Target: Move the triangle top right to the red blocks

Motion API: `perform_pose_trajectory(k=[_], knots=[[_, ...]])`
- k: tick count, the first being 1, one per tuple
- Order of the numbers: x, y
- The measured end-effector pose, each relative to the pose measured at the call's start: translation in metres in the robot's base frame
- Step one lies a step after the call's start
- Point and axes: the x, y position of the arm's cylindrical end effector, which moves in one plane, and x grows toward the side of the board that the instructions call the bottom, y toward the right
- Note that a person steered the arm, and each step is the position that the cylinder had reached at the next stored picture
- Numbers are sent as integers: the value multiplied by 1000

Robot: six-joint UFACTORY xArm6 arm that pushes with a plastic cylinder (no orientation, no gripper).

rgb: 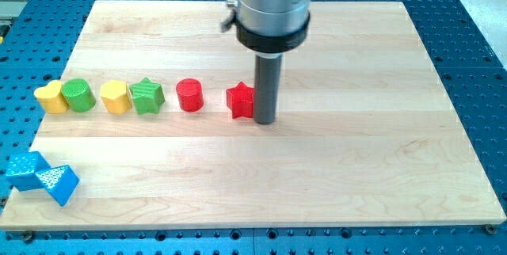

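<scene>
I am standing on the wooden board with no jaws at all, only a straight dark rod, so there is nothing on me to be released or clenched, and I am grasping nothing. My tip is resting on the board just at the view's right of the red star, so close that the rod is overlapping the star's right points; whether I am actually touching it I cannot tell. To the view's left of the star, a little apart, the red cylinder is sitting upright. Further left a row is running along the same line: the green star, pressing against the yellow hexagon-like block, then a small gap, then the green cylinder, touching the yellow heart-shaped block at the board's left edge. Down in the view's bottom left corner two blue blocks are lying together: the blue triangle, with a pale dotted top face, is touching the other blue block, whose shape I cannot make out with certainty. The triangle is lying well apart from both red blocks and from my tip.
</scene>
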Motion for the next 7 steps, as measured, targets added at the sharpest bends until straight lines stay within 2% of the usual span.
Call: perform_pose_trajectory(k=[1,2,3,4,5,7], knots=[[-2,-29],[-6,-26],[33,-6],[132,-118],[152,-178],[141,-279]])
